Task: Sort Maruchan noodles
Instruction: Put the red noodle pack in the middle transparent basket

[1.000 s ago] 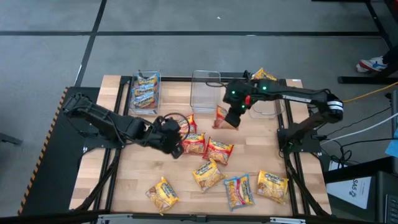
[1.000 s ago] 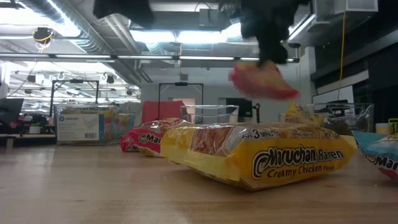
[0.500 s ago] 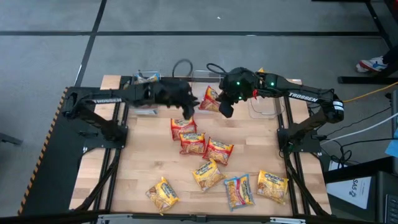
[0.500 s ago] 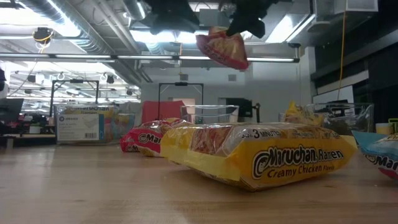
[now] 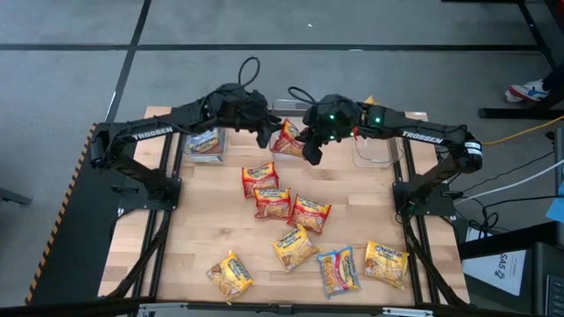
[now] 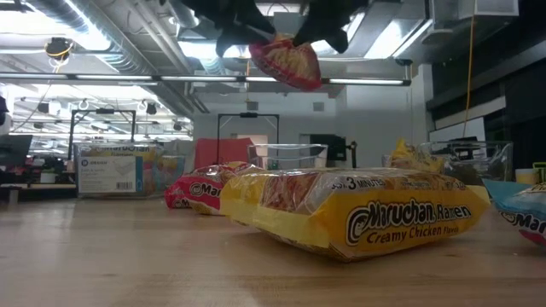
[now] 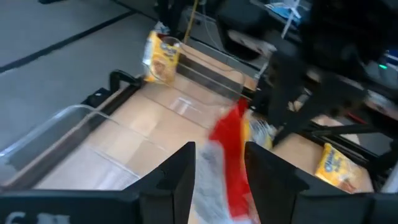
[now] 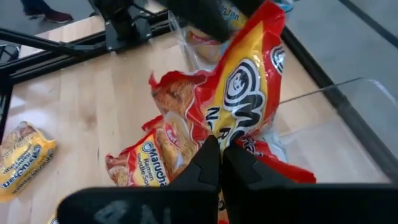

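The red Maruchan packet [image 5: 286,138] hangs pinched in our right fingers [image 8: 219,163] over the middle bin [image 5: 291,107] while our left fingers [image 7: 186,171], parted, crowd it and could knock it loose.

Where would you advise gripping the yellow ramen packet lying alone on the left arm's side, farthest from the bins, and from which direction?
From straight above, I would pinch the yellow packet across its narrower width: it lies flat, slightly turned, with bare table all round. The right tool is shut on a red packet in the air; the open left tool straddles it there.
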`<act>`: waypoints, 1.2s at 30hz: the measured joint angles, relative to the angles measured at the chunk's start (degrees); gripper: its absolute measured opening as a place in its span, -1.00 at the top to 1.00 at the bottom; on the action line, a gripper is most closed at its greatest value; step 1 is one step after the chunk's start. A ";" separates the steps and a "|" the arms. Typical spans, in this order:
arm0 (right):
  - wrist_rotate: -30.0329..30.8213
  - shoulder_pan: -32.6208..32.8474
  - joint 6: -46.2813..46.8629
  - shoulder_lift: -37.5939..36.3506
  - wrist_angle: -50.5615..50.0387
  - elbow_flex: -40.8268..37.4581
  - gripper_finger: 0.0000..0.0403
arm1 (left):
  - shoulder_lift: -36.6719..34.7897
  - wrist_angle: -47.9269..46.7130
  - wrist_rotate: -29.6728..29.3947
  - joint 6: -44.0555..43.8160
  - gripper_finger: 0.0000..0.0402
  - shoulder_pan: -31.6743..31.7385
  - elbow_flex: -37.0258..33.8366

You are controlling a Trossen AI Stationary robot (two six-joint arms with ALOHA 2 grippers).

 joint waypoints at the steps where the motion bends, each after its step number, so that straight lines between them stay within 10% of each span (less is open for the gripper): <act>1: -0.37 0.00 0.00 0.39 0.34 0.00 1.00 | 0.00 -0.17 -0.24 0.47 0.34 0.28 0.00; 19: -1.30 -0.74 -1.18 1.18 0.82 -0.09 1.00 | 6.30 2.73 6.95 2.25 0.36 1.57 -0.04; 27: 1.79 -0.79 -1.18 1.13 -0.03 -0.04 1.00 | 6.43 6.85 10.13 4.90 0.95 3.56 -0.04; 36: 3.49 -0.90 -1.33 1.11 -0.15 -0.02 1.00 | 6.43 8.46 8.20 5.87 0.99 4.14 -0.04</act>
